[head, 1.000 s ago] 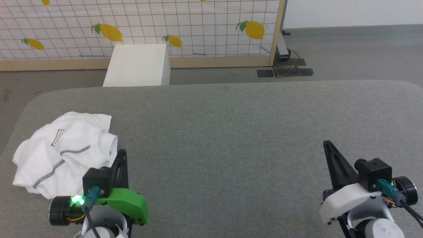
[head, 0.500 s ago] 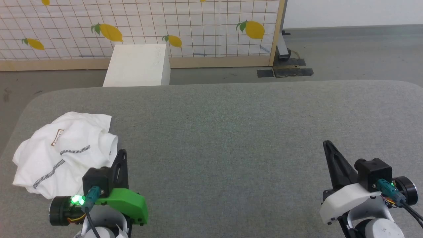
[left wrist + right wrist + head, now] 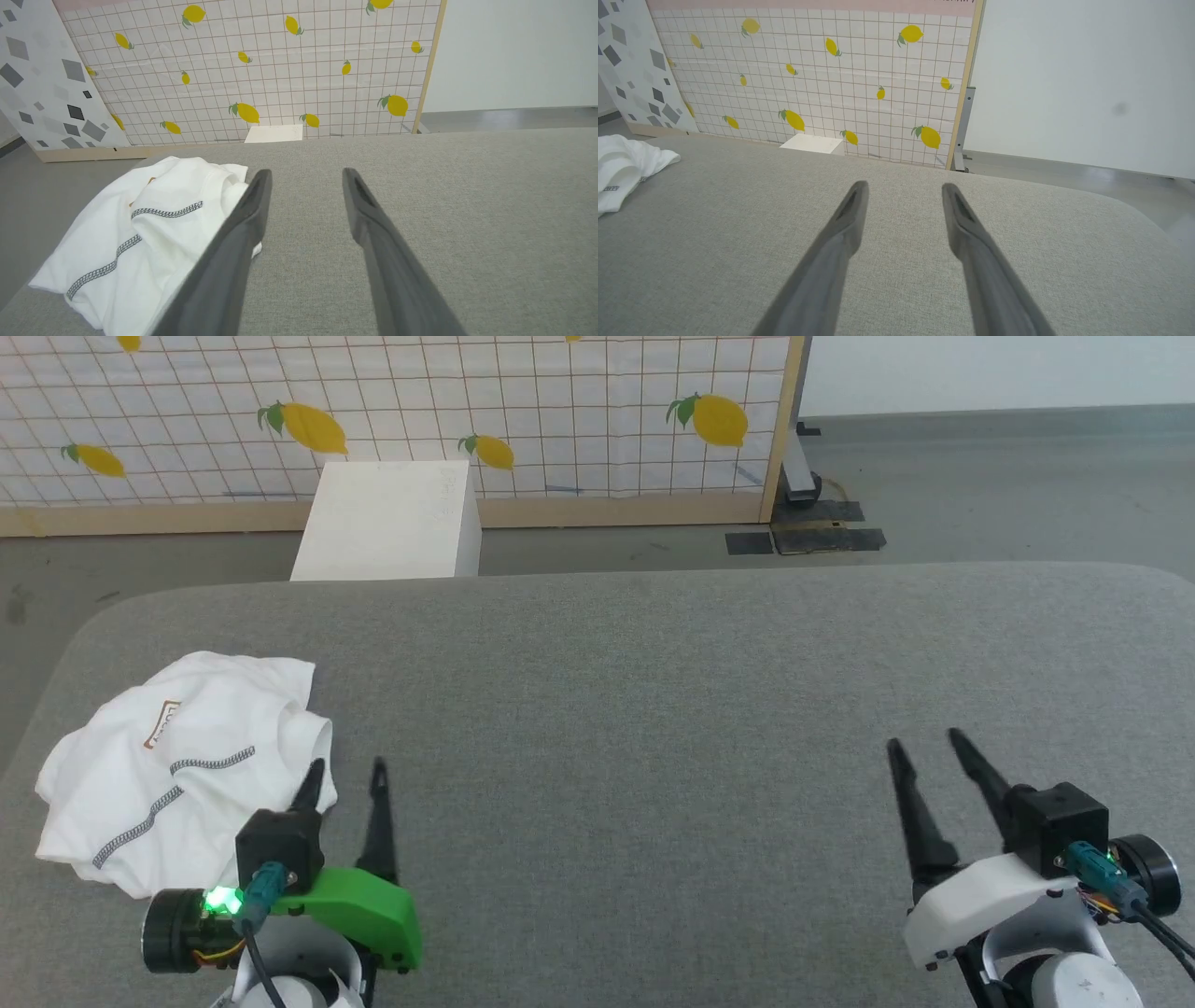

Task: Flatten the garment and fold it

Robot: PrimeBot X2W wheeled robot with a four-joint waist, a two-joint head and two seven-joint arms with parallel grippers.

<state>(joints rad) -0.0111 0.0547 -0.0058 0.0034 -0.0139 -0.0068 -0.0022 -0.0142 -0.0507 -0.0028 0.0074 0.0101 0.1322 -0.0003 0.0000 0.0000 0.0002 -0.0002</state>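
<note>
I see left gripper (image 3: 347, 767) spread, empty, beside the crumpled garment (image 3: 177, 775), maybe touching. Right gripper (image 3: 924, 742) spread too, well apart.

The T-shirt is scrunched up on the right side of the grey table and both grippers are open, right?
No, the T-shirt is scrunched up on the left side of the grey table; the head view shows it. The left gripper and right gripper are open.
</note>
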